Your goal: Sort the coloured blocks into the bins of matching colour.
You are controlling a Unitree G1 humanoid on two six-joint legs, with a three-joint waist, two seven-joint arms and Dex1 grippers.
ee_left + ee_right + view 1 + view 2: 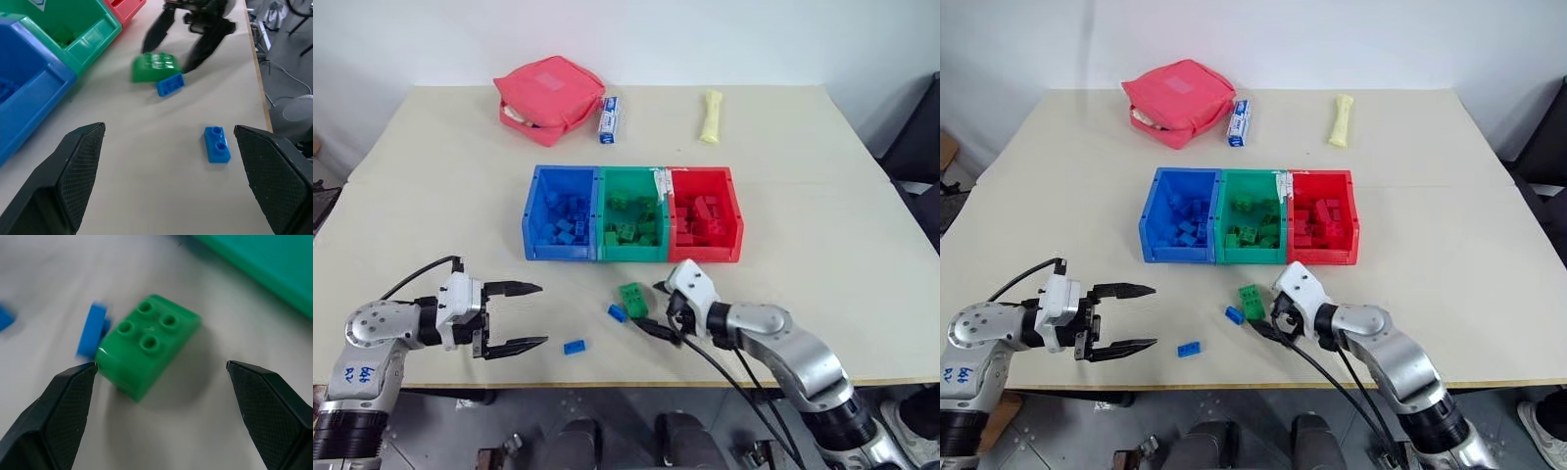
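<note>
A green block (632, 299) with four studs lies on the table in front of the green bin (631, 254). My right gripper (648, 305) is open right beside it, and the block (146, 340) sits just ahead between its fingers, one fingertip (78, 382) close to the block's corner. A small blue block (618, 313) leans against the green one. Another blue block (575, 347) lies nearer the table's front edge. My left gripper (543, 314) hovers open and empty to the left of that one. The blue bin (558, 252), the green bin and the red bin (705, 255) each hold several matching blocks.
At the back of the table lie a pinkish-red zippered pouch (550, 98), a small blue-and-white box (609, 118) and a pale yellow stick (710, 116). The table's front edge (607, 384) runs just below both grippers.
</note>
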